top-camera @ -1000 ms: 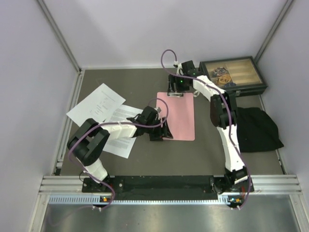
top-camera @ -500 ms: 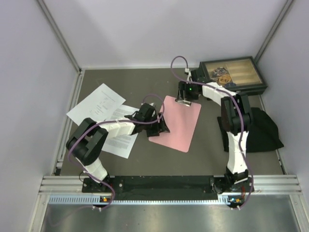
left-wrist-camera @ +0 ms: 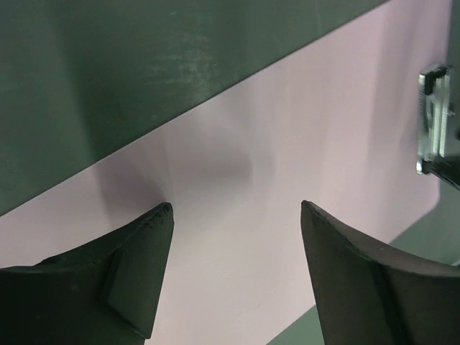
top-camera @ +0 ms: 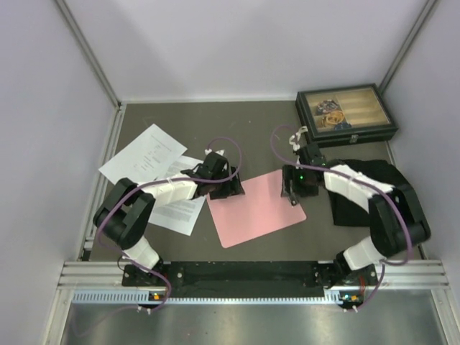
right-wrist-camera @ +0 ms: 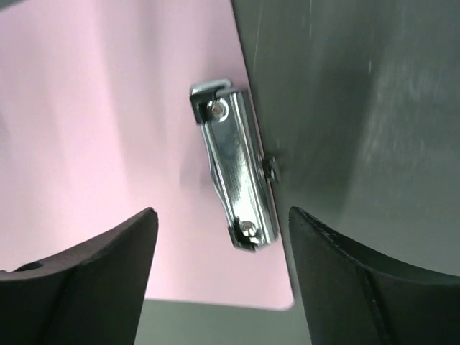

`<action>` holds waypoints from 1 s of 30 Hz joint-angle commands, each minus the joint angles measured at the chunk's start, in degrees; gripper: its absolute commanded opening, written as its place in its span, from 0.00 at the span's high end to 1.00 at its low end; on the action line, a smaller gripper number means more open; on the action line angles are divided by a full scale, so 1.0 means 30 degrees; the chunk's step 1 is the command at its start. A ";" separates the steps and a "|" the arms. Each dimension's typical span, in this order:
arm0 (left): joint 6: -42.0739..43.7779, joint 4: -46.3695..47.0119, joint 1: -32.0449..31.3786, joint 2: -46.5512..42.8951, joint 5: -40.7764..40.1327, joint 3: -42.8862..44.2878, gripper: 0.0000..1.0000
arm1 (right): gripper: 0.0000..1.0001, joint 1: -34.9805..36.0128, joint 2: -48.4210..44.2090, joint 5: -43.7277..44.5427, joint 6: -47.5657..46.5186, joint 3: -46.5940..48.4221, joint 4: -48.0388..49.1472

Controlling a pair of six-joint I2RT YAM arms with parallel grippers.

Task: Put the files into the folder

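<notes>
One sparsely printed sheet (top-camera: 144, 154) of white paper at the left of the dark tabletop (top-camera: 215, 129), angled. Nearer the arm bases and meeting its edge, densely printed sheet (top-camera: 178, 214), partly hidden under the left arm. Just right of both, at centre, pink clipboard (top-camera: 251, 212), flat and skewed, with its metal clip (right-wrist-camera: 233, 169) at the right short edge. Low over the clipboard's far left corner, left gripper (left-wrist-camera: 237, 215), fingers spread, empty. Over the clip end, right gripper (right-wrist-camera: 223, 215), fingers likewise apart, clip visible between them but not pinched. At far right rear, dark box with glass lid (top-camera: 345, 113). Beside the right arm, black cloth (top-camera: 348, 210).
</notes>
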 commanded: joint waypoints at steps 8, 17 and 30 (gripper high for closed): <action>0.0375 -0.4998 0.4283 -0.6396 -0.2361 -0.0293 0.15 | 0.04 0.4389 0.1038 0.2654 -0.0431 0.5409 0.0242; -0.1968 -0.3093 0.9210 -0.7336 -0.1682 -0.3311 0.18 | 0.11 0.6822 1.1936 -0.1774 -0.2568 1.7448 0.1037; -0.3668 -0.2768 0.9446 -0.7981 -0.3381 -0.6740 0.16 | 0.18 0.7670 1.7275 -0.3210 -0.4355 2.3083 -0.0048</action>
